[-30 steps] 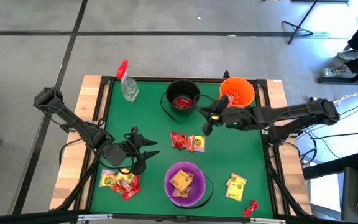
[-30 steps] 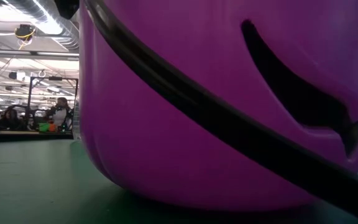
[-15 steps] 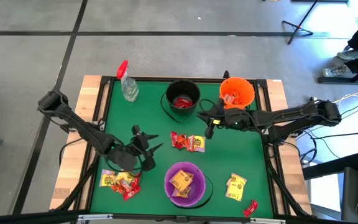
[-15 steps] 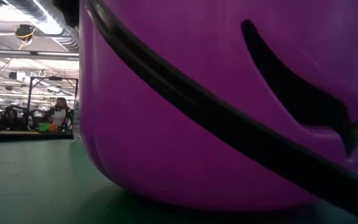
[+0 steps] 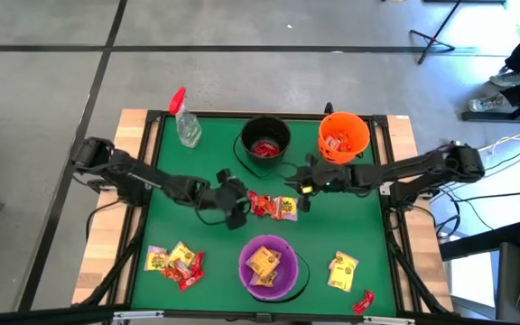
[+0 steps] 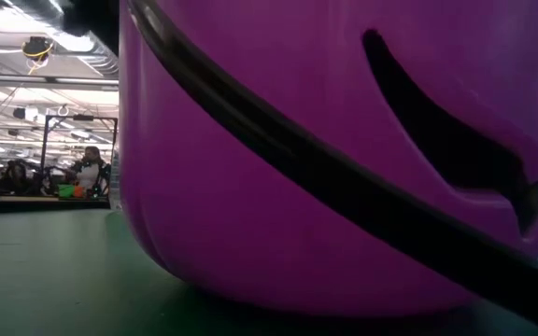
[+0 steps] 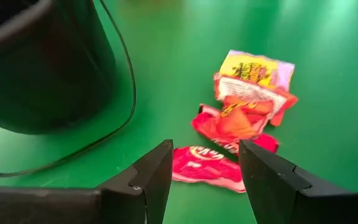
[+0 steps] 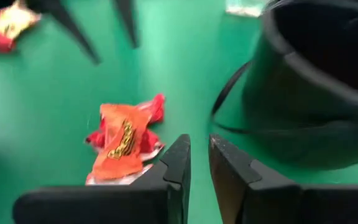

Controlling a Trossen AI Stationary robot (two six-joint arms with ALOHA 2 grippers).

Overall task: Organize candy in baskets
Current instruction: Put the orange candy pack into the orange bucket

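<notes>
The left hand, fingers wide and empty, hovers beside the candy heaped mid-bench (red and yellow packets). The right hand, fingers narrow, holds nothing, between the black bucket and that heap.

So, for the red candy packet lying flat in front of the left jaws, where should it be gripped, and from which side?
Probably across its narrow width, coming straight down from above. The red candy packet lies flat on the green table at the near edge of the candy pile, apart from the black bucket. The open left gripper is lined up with it, still above the table.
</notes>
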